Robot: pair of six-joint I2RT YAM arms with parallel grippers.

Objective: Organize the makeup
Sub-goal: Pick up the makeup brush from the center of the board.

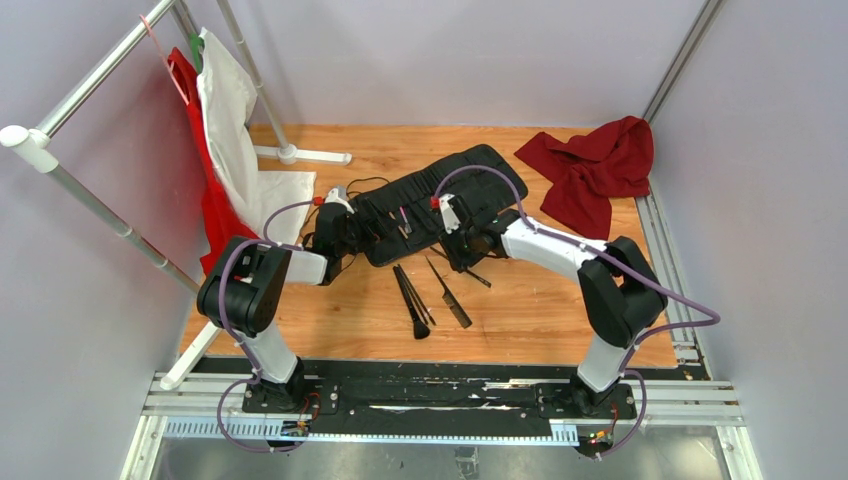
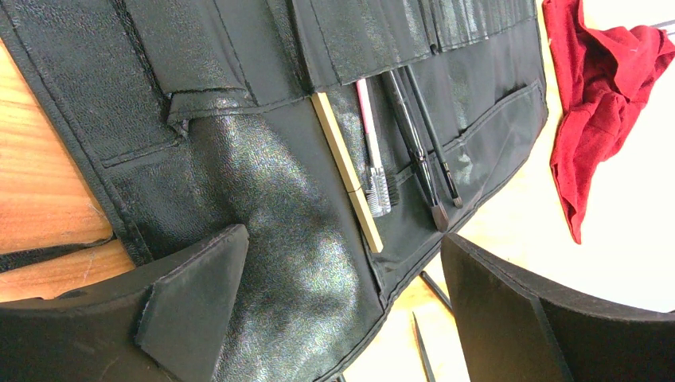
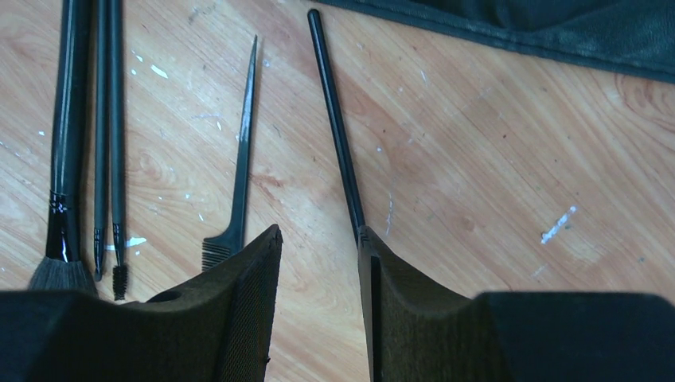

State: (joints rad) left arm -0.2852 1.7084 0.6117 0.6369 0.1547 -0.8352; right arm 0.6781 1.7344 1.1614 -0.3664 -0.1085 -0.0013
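The right gripper [image 3: 318, 235] has its two fingers apart, low over the wooden table [image 3: 493, 159], and it holds nothing. A thin black brush [image 3: 338, 127] lies flat right beside one finger, and its tip is hidden under that finger. Near it lie a black comb [image 3: 241, 151] and three more brushes [image 3: 68, 119], side by side. All of these look very light, hard and smooth, so they may slip or roll. I think it is best to pinch one in the middle of its handle, across the thin way, not on the soft hairs or the little comb teeth. The left gripper [image 2: 344, 235] is wide apart too, over the black roll-up case [image 2: 263, 199]. There a tan stick [image 2: 347, 171], a pink brush [image 2: 370, 135] and two black brushes [image 2: 410, 143] sit in slots.
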